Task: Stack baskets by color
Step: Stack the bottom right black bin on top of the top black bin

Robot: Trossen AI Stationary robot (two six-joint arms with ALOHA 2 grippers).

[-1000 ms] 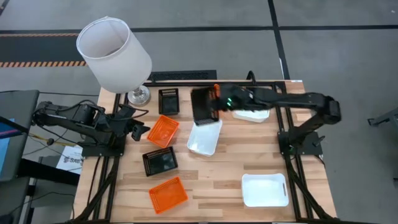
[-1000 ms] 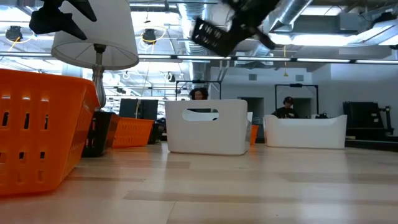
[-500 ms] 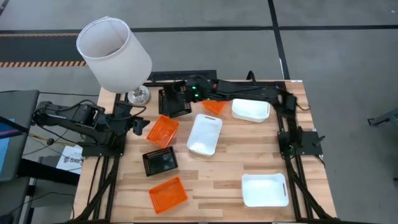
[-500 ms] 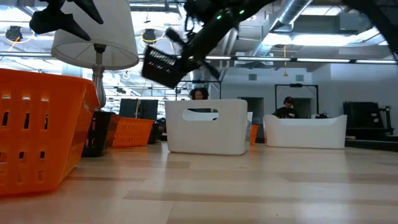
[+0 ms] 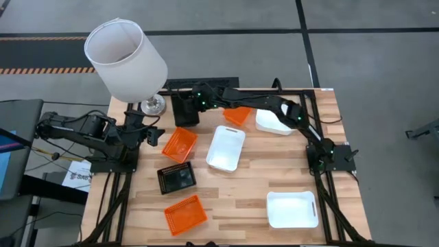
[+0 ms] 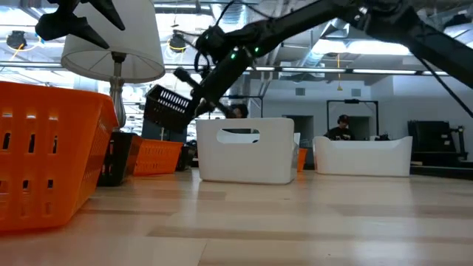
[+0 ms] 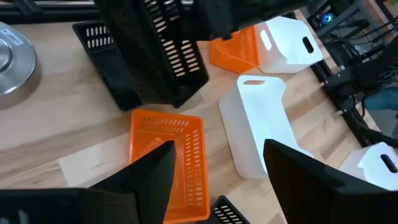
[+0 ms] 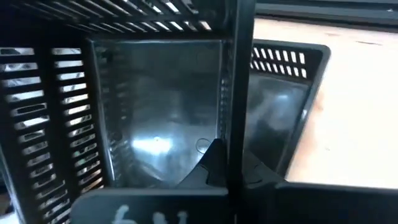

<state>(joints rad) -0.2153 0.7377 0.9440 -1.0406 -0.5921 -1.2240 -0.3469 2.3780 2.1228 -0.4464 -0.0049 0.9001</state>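
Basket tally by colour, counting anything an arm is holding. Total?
Orange baskets: 3
Black baskets: 3, one held tilted in the right gripper over another beside the lamp
White baskets: 3
Total: 9
The left gripper waits open at the left.
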